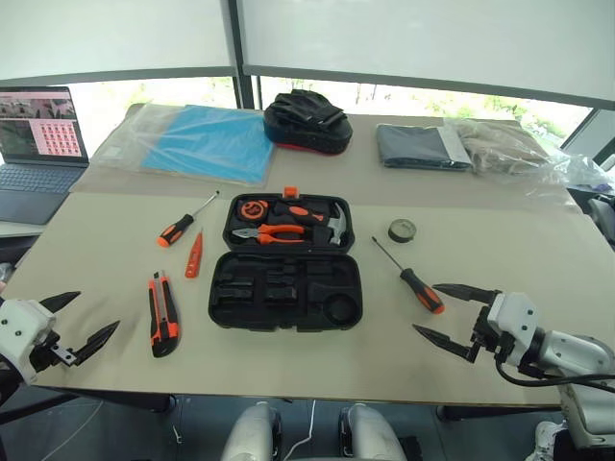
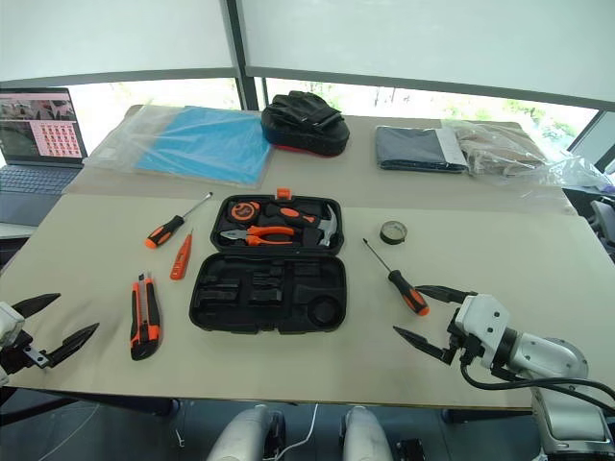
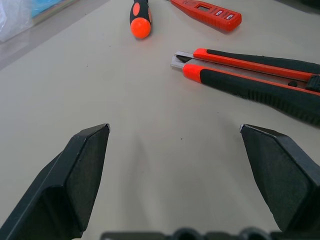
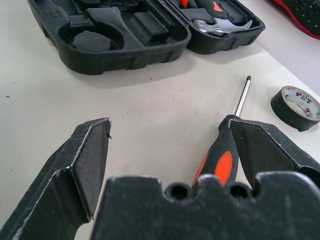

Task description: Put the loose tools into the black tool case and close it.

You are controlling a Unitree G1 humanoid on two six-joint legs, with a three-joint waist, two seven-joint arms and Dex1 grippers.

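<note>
The black tool case (image 1: 288, 312) lies open mid-table; its far half holds pliers, a hammer and a tape measure, and its near half shows bare recesses. To its left lie a screwdriver (image 1: 183, 223), the small orange tester (image 1: 194, 255) and the utility knife (image 1: 162, 314). To its right lie the second screwdriver (image 1: 411, 277) and the dark tape roll (image 1: 402, 230). My left gripper (image 1: 98, 309) stands open and holds nothing near the table's front left, short of the knife (image 3: 250, 80). Just right of the second screwdriver's handle (image 4: 220, 160), my right gripper (image 1: 425, 307) is open with nothing in it.
A laptop (image 1: 38, 134) sits at the far left. Along the back lie a blue sheet in clear plastic (image 1: 207, 142), a black and red soft bag (image 1: 307, 120), a grey folded cloth (image 1: 423, 146) and a crumpled plastic bag (image 1: 509, 149). The table's front edge runs just below both grippers.
</note>
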